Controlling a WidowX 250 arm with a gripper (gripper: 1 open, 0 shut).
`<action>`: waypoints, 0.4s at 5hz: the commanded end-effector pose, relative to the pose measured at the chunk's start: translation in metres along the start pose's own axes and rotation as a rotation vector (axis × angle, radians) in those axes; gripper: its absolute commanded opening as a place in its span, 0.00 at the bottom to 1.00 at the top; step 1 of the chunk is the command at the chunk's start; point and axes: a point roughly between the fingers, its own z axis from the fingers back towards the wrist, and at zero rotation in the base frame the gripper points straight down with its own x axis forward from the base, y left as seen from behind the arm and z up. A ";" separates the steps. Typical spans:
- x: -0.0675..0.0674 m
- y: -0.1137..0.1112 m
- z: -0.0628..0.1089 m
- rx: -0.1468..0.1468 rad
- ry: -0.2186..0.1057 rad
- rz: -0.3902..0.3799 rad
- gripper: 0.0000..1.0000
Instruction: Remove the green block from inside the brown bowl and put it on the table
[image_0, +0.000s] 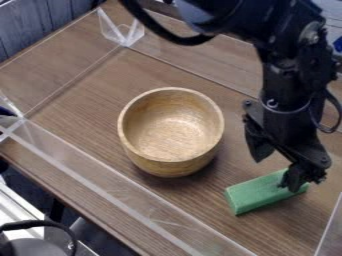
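The green block (261, 194) lies flat on the table (147, 65), to the right of the brown bowl (170, 130) and outside it. The bowl stands upright and nothing shows inside it. My black gripper (279, 161) points down over the block's right end, open, with one finger (254, 142) toward the bowl and the other fingertip (303, 177) overlapping the block's end. Whether that tip touches the block I cannot tell. The arm hides the table behind it.
Low clear acrylic walls (80, 155) edge the table along the front left, with a clear corner piece (123, 28) at the back. Bare wood lies to the left of and behind the bowl. The front right corner is tight.
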 end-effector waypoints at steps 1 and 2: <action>0.006 -0.003 0.015 -0.014 -0.002 0.007 1.00; 0.004 -0.007 0.024 -0.025 0.030 0.013 1.00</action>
